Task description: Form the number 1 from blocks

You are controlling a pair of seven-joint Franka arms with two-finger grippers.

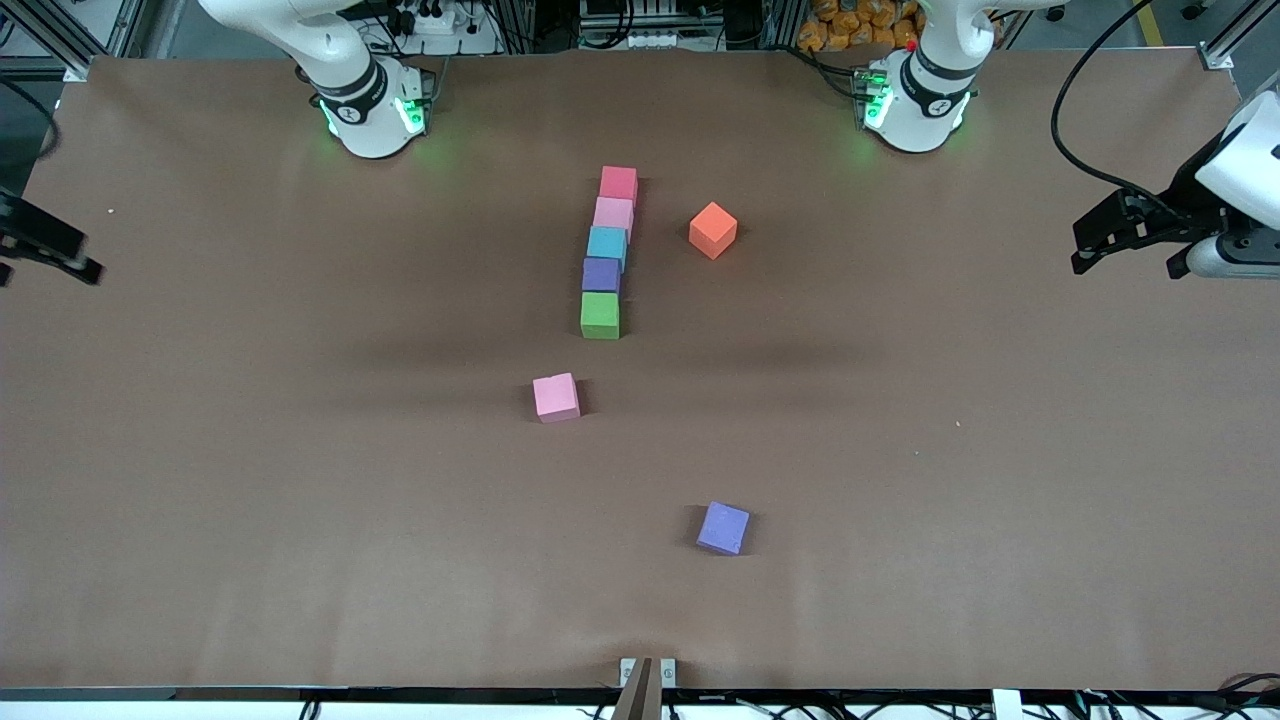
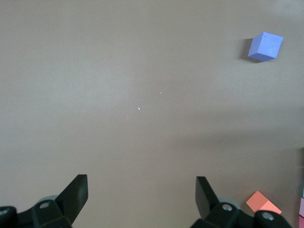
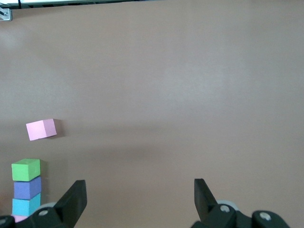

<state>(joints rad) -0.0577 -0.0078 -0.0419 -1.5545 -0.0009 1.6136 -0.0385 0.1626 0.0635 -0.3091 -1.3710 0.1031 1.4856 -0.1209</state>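
Observation:
Five blocks form a straight touching column mid-table: crimson (image 1: 618, 183) farthest from the front camera, then light pink (image 1: 613, 214), sky blue (image 1: 606, 244), purple (image 1: 601, 274) and green (image 1: 600, 315) nearest. The right wrist view shows the green (image 3: 26, 169), purple (image 3: 27, 188) and sky blue (image 3: 26, 205) ones. My left gripper (image 1: 1125, 255) (image 2: 141, 190) hangs open and empty over the table's edge at the left arm's end. At the right arm's end, my right gripper (image 1: 60, 255) (image 3: 140, 192) is open too, holding nothing.
An orange block (image 1: 713, 230) (image 2: 262, 203) sits beside the column, toward the left arm's end. A loose pink block (image 1: 556, 397) (image 3: 41, 129) lies nearer the front camera than the green one. A loose lavender block (image 1: 723, 527) (image 2: 266, 46) lies nearer still.

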